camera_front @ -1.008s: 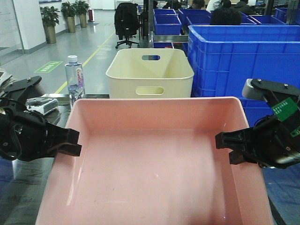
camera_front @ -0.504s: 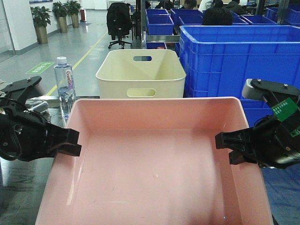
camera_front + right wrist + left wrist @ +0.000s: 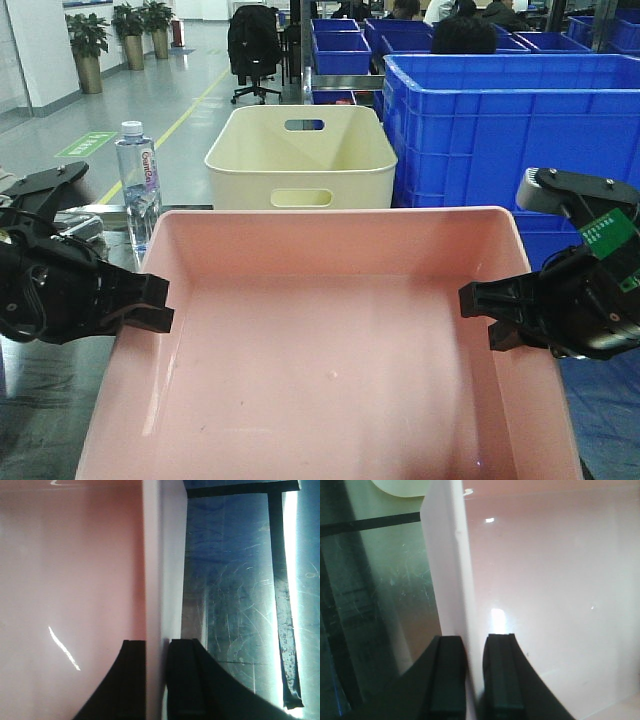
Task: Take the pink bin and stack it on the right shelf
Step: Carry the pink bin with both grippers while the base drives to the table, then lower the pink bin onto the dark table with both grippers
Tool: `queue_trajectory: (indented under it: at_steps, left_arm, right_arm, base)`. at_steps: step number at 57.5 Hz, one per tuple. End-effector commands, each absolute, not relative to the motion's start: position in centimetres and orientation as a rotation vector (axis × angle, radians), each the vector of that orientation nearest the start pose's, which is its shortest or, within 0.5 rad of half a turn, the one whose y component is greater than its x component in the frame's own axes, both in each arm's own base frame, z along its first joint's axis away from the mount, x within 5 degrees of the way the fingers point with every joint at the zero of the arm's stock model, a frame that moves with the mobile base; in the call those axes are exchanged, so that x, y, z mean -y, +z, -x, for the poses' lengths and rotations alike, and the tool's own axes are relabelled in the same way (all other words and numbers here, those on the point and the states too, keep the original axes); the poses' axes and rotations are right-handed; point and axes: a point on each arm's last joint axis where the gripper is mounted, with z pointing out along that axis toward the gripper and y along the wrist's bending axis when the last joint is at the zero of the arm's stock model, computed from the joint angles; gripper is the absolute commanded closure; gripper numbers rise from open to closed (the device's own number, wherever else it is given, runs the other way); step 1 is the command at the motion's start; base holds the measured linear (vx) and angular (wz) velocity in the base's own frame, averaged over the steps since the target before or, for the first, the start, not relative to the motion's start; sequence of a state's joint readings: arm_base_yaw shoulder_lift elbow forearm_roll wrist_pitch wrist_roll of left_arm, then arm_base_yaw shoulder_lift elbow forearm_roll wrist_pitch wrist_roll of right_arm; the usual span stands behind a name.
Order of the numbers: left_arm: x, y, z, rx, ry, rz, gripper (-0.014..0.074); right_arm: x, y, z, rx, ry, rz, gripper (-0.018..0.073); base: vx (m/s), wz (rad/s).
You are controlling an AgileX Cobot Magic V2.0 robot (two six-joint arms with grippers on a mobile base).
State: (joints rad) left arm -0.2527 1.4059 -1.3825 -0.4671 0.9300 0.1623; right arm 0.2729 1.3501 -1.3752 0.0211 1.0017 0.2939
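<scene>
The pink bin point(image 3: 330, 340) fills the near middle of the front view, level and open side up, with nothing in it but a few specks on its floor. It lies over the dark glossy shelf point(image 3: 225, 605), which shows past both of its long sides. Whether its base touches the shelf cannot be told.

The left gripper point(image 3: 158, 305) is at the bin's left wall, about midway along it. In the left wrist view its jaws are closed on that wall, one finger outside and one inside, with the rim running up between them. The right gripper point(image 3: 482, 315) is at the right wall, opposite the left one. The right wrist view shows its jaws pinching the wall in the same way, one finger on each face.

A line of black tape point(image 3: 281, 590) runs along the shelf to the right of the bin, parallel to the wall and apart from it, and meets a second strip at a corner toward the far end. On the left side another strip crosses the shelf near the bin's far left corner. A green tag point(image 3: 608, 230) is fixed on the right arm.

Beyond the bin's far edge stands a cream bin point(image 3: 300, 165) with handle slots, upright and empty. A large blue crate point(image 3: 500, 130) is just beside it on the right, with more blue crates behind. A water bottle point(image 3: 137, 180) stands upright past the pink bin's far left corner.
</scene>
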Motion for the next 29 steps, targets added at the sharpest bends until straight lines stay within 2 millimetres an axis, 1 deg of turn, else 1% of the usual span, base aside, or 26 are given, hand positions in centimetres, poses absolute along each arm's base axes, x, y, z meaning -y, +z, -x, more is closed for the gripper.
queue_trajectory:
  at_steps: [1, 7, 13, 29]
  left_arm:
    - [10.5, 40.9, -27.7, -2.24, -0.64, -0.3, 0.0598]
    - [10.5, 40.9, -28.0, -2.219, -0.63, -0.288, 0.0598]
    - [10.7, 40.2, -28.7, -2.237, -0.628, -0.283, 0.0598]
    - [11.5, 36.3, -31.7, -2.369, -0.637, -0.267, 0.0596]
  right_arm:
    - [-7.5, 41.5, -26.5, -2.309, 0.32, -0.032, 0.0568]
    - [-7.5, 41.3, -26.8, -2.308, 0.31, -0.03, 0.0568]
    - [-7.7, 40.3, -28.0, -2.329, 0.281, -0.024, 0.0568]
    - [-8.5, 37.0, -31.1, -2.411, 0.252, -0.023, 0.0567]
  base:
    - [0.0, 0.0]
    - [0.0, 0.0]
    - [0.0, 0.0]
    - [0.0, 0.0]
